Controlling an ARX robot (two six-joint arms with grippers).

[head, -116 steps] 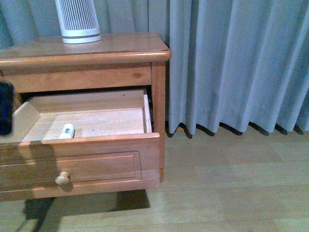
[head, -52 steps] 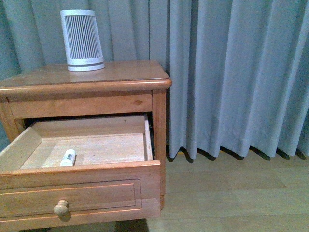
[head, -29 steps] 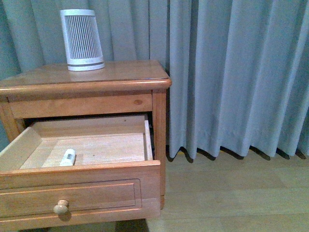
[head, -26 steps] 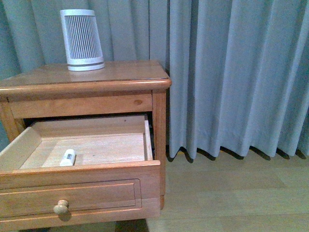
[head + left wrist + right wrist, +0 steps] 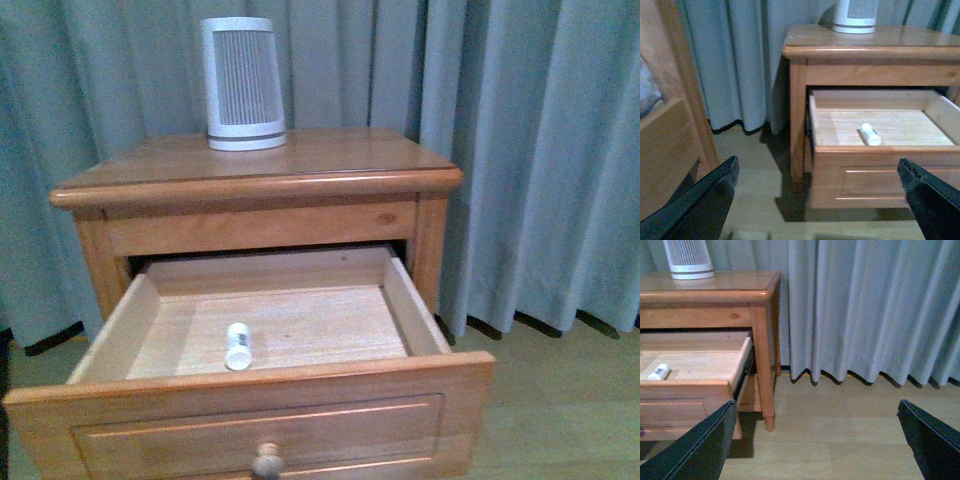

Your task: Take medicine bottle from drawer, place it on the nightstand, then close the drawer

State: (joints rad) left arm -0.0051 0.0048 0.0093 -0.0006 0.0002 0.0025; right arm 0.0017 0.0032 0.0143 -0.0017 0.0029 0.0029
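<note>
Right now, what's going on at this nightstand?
The upper drawer is pulled out and the medicine bottle lies on its floor, untouched. Both the left pincer and right pincer are open, empty, and short of the nightstand. Only a white ribbed device stands on top; the pickup has not begun.

Orange-brown nightstand (image 5: 340,160); drawer (image 5: 320,325) pale inside; white bottle (image 5: 238,346); white, grey-ribbed device (image 5: 243,85); grey-blue curtain (image 5: 540,150).

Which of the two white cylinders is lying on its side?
The small medicine bottle in the open drawer; the tall ribbed device stands upright on the nightstand.
</note>
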